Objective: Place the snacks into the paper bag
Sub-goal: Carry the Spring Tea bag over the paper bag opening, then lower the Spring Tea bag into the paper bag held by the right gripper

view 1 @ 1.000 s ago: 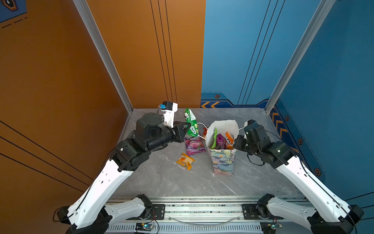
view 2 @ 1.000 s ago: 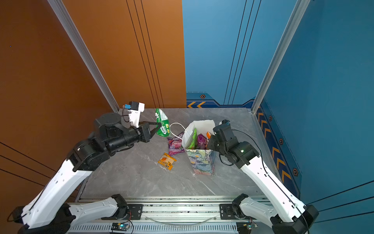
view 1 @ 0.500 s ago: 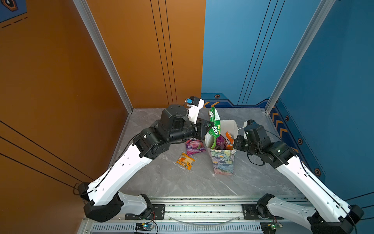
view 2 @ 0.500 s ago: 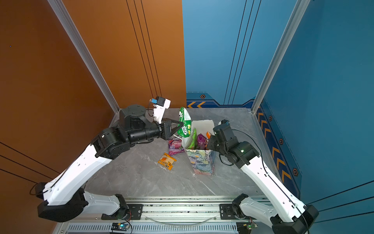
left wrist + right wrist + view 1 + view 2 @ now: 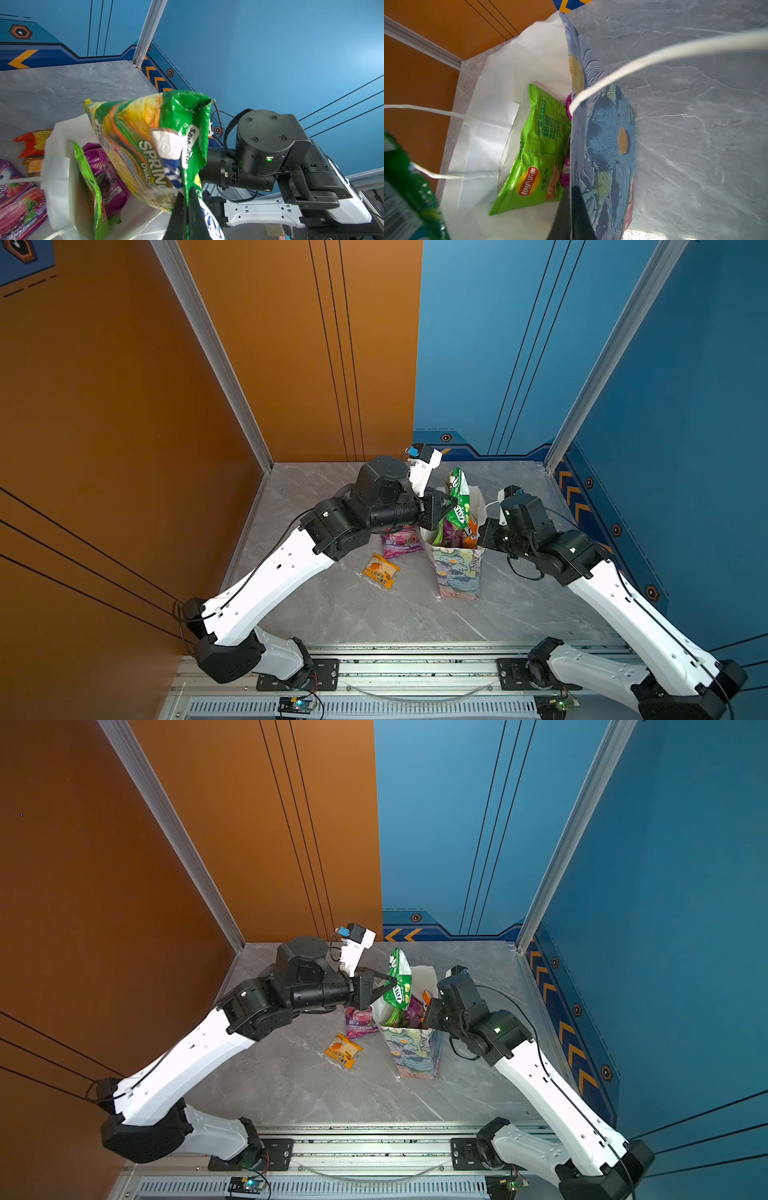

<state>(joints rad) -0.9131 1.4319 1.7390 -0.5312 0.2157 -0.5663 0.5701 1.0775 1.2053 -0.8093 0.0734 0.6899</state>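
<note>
The paper bag [image 5: 457, 576] [image 5: 415, 1058] stands upright with its mouth open. My right gripper [image 5: 571, 199] [image 5: 424, 1011] is shut on the bag's right wall [image 5: 604, 133] at the rim. My left gripper [image 5: 187, 199] [image 5: 449, 506] [image 5: 387, 984] is shut on the edge of a large green crisps bag [image 5: 145, 145] [image 5: 459, 499] [image 5: 400, 979], which hangs tilted over the bag's mouth. Inside lie a lime-green packet [image 5: 537, 149] and a purple packet [image 5: 108, 170]. On the table left of the bag lie a purple berries packet [image 5: 401, 539] [image 5: 359, 1021] and an orange sachet [image 5: 380, 570] [image 5: 343, 1050].
White cord handles [image 5: 654, 60] loop out from the paper bag's rim on both sides. The orange wall [image 5: 124, 448] closes the left side and the blue wall [image 5: 685, 448] the right. Grey table [image 5: 374, 614] lies bare in front of the bag.
My left arm has swung right, carrying the green crisps bag from left of the paper bag to over its mouth. The right arm and paper bag have stayed put.
</note>
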